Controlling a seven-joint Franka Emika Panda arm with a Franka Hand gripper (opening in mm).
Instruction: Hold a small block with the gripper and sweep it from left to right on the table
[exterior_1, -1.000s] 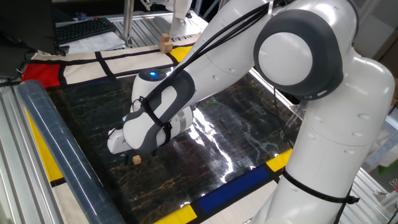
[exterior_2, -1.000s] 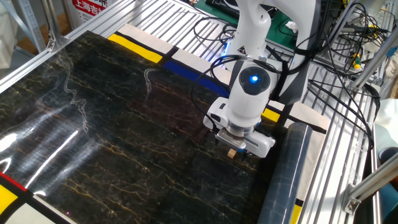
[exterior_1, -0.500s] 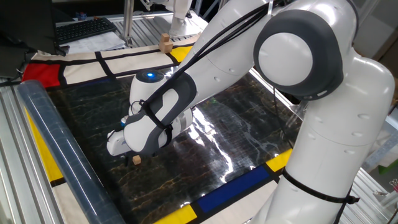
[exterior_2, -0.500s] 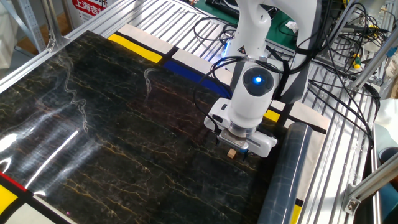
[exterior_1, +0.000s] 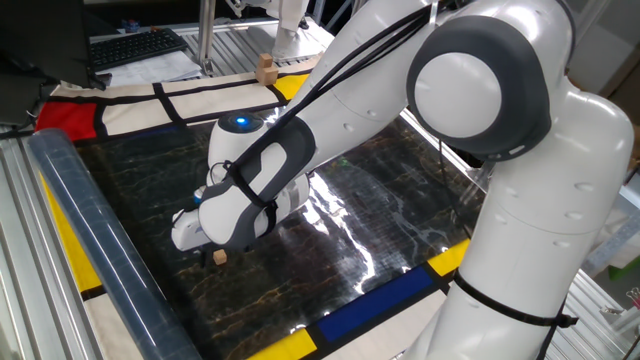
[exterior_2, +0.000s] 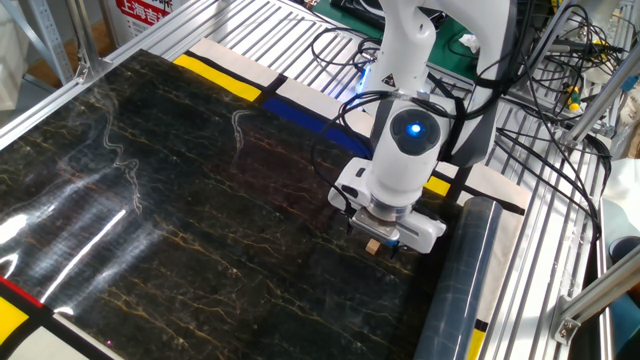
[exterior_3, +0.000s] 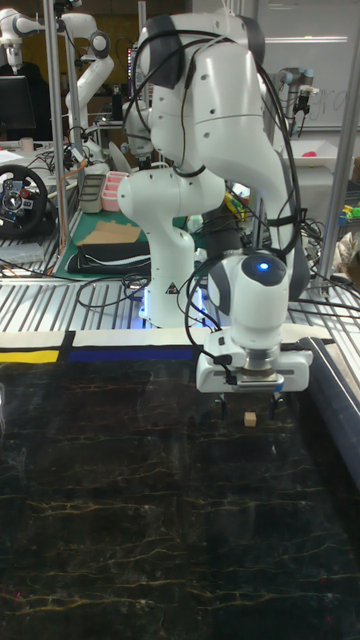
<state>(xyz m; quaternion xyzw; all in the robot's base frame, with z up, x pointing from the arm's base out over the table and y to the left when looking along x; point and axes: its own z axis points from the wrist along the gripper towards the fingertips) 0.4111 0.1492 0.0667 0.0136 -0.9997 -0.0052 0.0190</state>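
- Tan and tiny, the small block (exterior_3: 250, 418) sits right under the wrist, down at the black marble surface of the table (exterior_2: 150, 200).
- Gripper (exterior_3: 250, 410) points straight down at the sheet, its dark fingers spread wide on either side of the small block (exterior_2: 372, 246); from the tall fixed view the cube peeks out between the fingertips, touching the table or a hair above it, I cannot tell which.
- From one fixed view, the cube (exterior_1: 219, 257) shows as a pale speck just below the white wrist, with the gripper (exterior_1: 214, 252) mostly hidden behind the arm's housing.
- White-and-grey arm (exterior_1: 400, 110) leans long and low across the marble, a blue light (exterior_2: 414, 127) glowing on the joint above the hand.
- Placement: in the other fixed view the block is near the right edge of the marble, just beside a dark glossy roll (exterior_2: 458, 285) that runs along that border.
- Same roll (exterior_1: 95, 250) shows in one fixed view, lying along the left side of the sheet, close to the wrist but apart from it.
- Coloured border panels frame the sheet: a blue panel (exterior_3: 130, 353) and a yellow panel (exterior_3: 30, 356) behind the hand in the tall view, and a red panel (exterior_1: 60, 115) at the far left corner in one fixed view.
- Far off on the white border stands a larger tan wooden block (exterior_1: 265, 68), well apart from the gripper.
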